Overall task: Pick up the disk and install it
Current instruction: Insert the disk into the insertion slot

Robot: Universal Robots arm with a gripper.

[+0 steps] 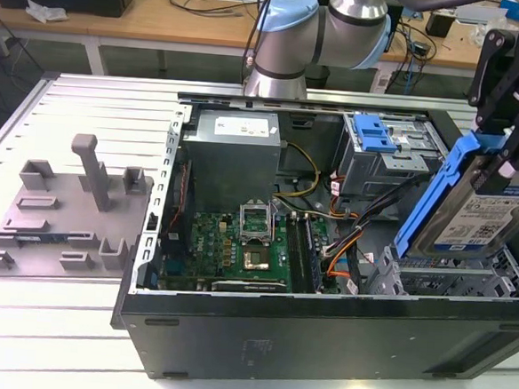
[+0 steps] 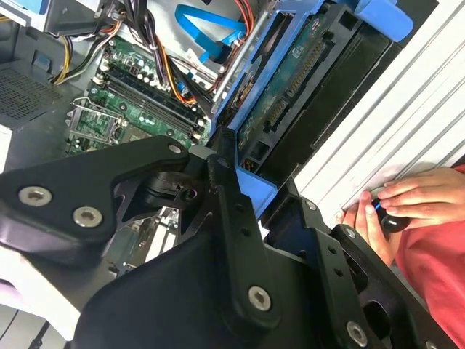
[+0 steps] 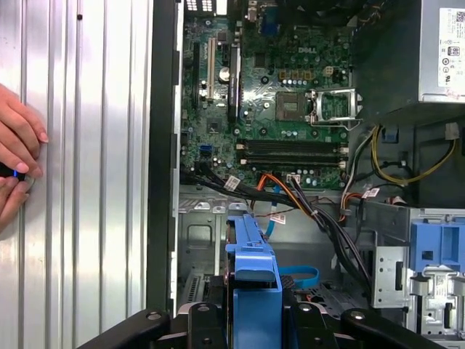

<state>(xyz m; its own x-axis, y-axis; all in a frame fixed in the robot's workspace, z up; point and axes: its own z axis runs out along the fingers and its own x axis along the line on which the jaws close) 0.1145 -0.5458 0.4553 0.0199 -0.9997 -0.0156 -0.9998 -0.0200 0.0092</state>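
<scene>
Black gripper [image 1: 509, 151] hangs over the end of the open computer case [image 1: 321, 332] on the exterior view's right, pinching the disk [image 1: 477, 205] by the upper end of its blue carrier. In the second wrist view the two dark fingers [image 2: 227, 190] press on either side of the blue frame, and the drive's green circuit board faces that camera.

The disk is off the table and stands steeply tilted, label side toward the exterior camera. Its lower end is down near the grey metal bay [image 1: 454, 281] inside the case; I cannot tell whether it touches it.

Inside the case, the motherboard [image 1: 238, 242] lies flat on the floor, with the power supply [image 1: 231, 152] behind it. A bundle of orange and black cables [image 1: 345, 245] runs between the motherboard and the bay. The grey drive cage [image 1: 395, 168] with a blue bracket [image 1: 375, 131] on top sits at the back, just beside the disk on the exterior view's left.

On the slatted metal table [image 1: 46, 322], a grey plastic fixture [image 1: 71, 208] lies right beside the case. A person's hands [image 2: 410, 200] rest on the table just beside the case.
</scene>
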